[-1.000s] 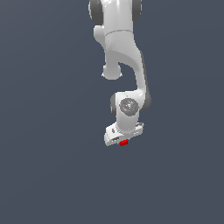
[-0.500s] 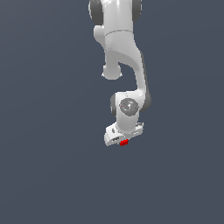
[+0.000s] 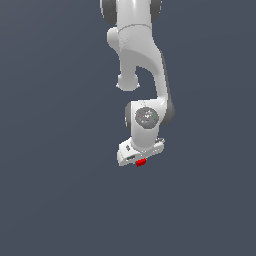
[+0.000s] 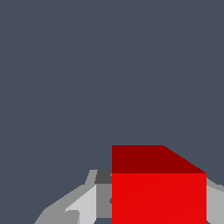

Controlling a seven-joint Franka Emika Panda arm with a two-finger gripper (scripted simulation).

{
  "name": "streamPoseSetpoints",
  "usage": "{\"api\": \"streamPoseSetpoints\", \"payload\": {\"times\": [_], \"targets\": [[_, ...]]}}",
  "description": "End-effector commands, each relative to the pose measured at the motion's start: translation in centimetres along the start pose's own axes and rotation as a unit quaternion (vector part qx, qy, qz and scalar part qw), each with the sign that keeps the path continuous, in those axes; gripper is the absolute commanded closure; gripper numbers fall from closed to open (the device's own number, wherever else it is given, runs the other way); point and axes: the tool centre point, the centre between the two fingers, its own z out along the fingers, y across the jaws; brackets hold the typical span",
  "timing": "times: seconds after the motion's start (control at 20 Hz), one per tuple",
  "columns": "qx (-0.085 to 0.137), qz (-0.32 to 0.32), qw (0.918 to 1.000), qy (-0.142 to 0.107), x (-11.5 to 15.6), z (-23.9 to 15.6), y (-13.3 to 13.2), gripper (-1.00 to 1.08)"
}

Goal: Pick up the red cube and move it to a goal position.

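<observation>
A small, bright red cube (image 3: 141, 162) sits at the very tip of a white robot gripper (image 3: 138, 159), far smaller than the gripper around it. In the wrist view the red cube (image 4: 158, 188) fills the space between the two grey fingers (image 4: 81, 203), one pressed to each side, so the gripper is closed on it and carries it. No table or floor edge can be made out beneath it; the background is a flat, dark blue-grey everywhere, so it is unclear whether the cube is lifted or low.

Above the gripper, the white Franka arm (image 3: 142, 65) hangs down from the upper edge of the exterior view, its wrist pointing downward, which keeps the cube gripped from above for transport. No goal marker shows in either view, so how near the cube is to its goal cannot be judged.
</observation>
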Motion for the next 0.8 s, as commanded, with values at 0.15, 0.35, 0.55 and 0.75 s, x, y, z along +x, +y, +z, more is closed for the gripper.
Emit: {"api": "streamPoseSetpoints", "payload": {"times": [0.15,0.35,0.55,0.75], "targets": [[0.0,0.0,1.0,0.001,1.0,-4.2,1.3,1.08],[0.0,0.0,1.0,0.001,1.8,-7.3,2.3,1.08],[0.0,0.0,1.0,0.001,2.4,-9.2,2.9,1.08],[0.0,0.0,1.0,0.001,2.7,-10.3,3.3,1.08]]}}
